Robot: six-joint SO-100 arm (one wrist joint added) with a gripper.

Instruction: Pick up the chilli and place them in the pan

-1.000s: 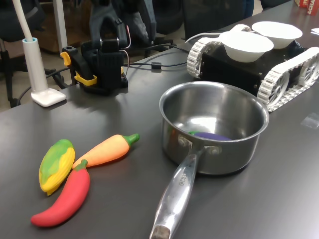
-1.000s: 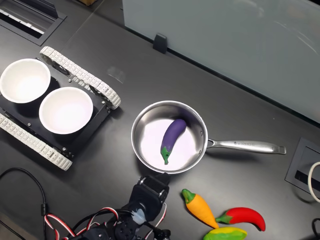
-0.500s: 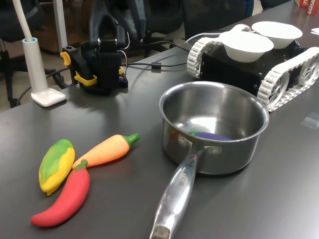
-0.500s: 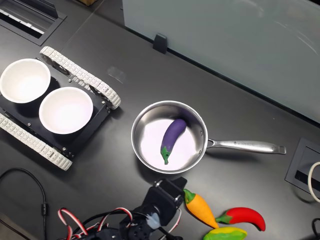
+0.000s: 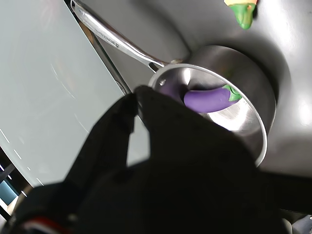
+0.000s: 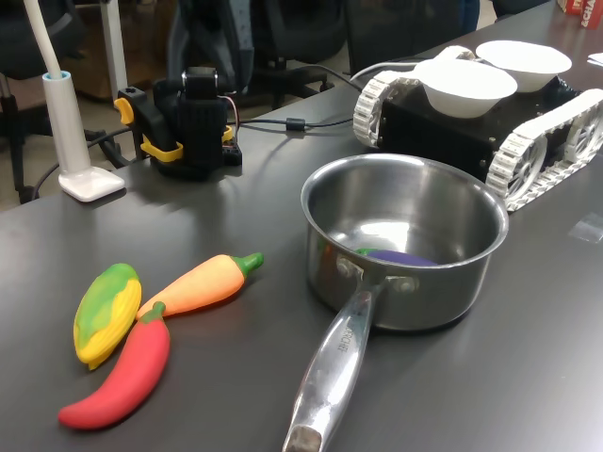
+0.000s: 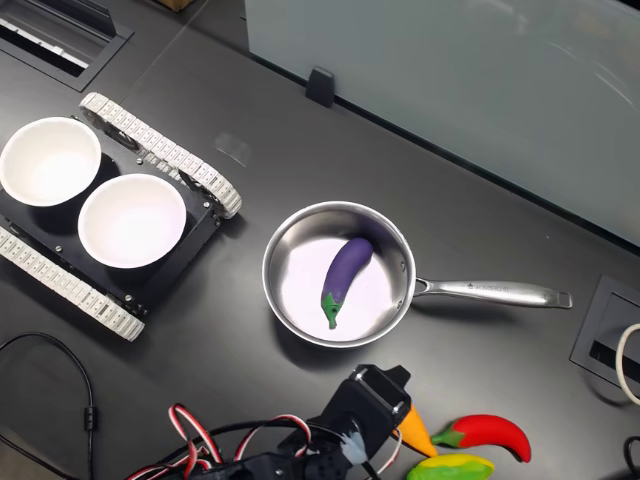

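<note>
Now | chilli (image 7: pixel 490 436) on table, just beside pincer (image 7: pixel 382 392) | pincer state unclear

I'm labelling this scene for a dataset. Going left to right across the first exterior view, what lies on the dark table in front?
Corn cob → chilli → carrot → pan, its handle pointing toward the camera, with a purple eggplant inside.

Purple eggplant (image 7: pixel 344 273) lying in steel saucepan. Orange carrot (image 6: pixel 203 282) beside yellow-green corn (image 6: pixel 106 312) on dark table (image 6: pixel 490 377). Two white bowls (image 7: pixel 131 220) atop tracked vehicle (image 6: pixel 528 141). White lamp base (image 6: pixel 89 182) near table edge.
</note>
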